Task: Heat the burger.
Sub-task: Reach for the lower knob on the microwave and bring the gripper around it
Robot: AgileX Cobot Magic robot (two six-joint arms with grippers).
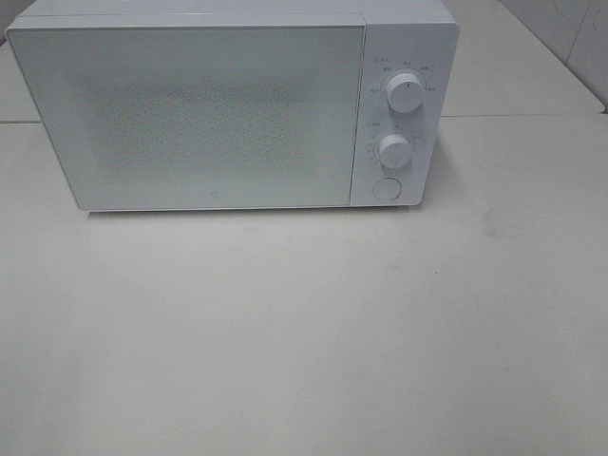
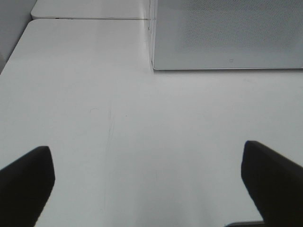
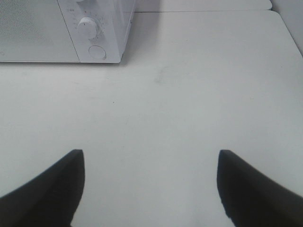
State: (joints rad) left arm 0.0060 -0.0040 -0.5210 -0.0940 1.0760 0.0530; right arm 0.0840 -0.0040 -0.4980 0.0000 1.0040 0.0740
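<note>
Microwave [image 1: 190, 114] stands at far side of table [image 1: 304, 332], white, door [image 1: 185, 119] shut, front facing overhead cam. Control strip on its right w/ two dials: upper knob [image 1: 406, 91] above lower knob [image 1: 393, 149], round button [image 1: 386, 187] under them. Burger: not visible in any view, so can't tell where it lies rel. to either gripper; door is frosted, inside unreadable. Left gripper [image 2: 146, 147] hovers over bare table near microwave's left front corner, fingers [image 2: 26, 184] spread wide, nothing btwn them. Right gripper [image 3: 150, 152] hovers over bare table in front of the knob side, its two prongs also spread apart, holding nothing. Neither gripper touches microwave.
</note>
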